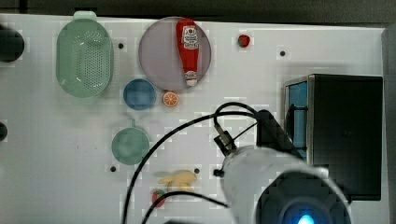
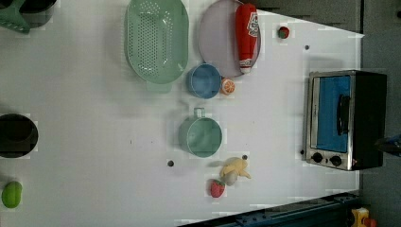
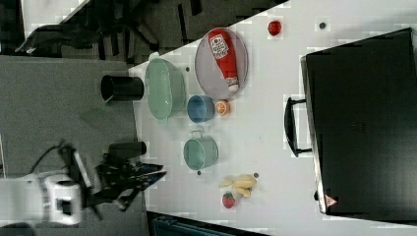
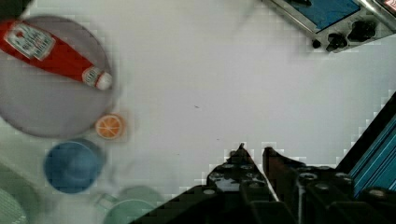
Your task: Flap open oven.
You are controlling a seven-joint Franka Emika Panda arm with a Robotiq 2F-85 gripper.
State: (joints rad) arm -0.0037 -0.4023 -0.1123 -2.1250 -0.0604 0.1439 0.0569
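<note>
Our pincer (image 4: 252, 151) shows its 2 fingertips close together with a thin gap between them and nothing gripped — it hangs over bare white table (image 4: 224, 70), apart from the oven (image 2: 345, 120). We find the oven at the left view's right edge, its glass door shut and the dark handle (image 2: 343, 115) across it. To flap it open well, we judge we should hook or clasp that handle near its middle — then pull outward and down along the door's arc.
</note>
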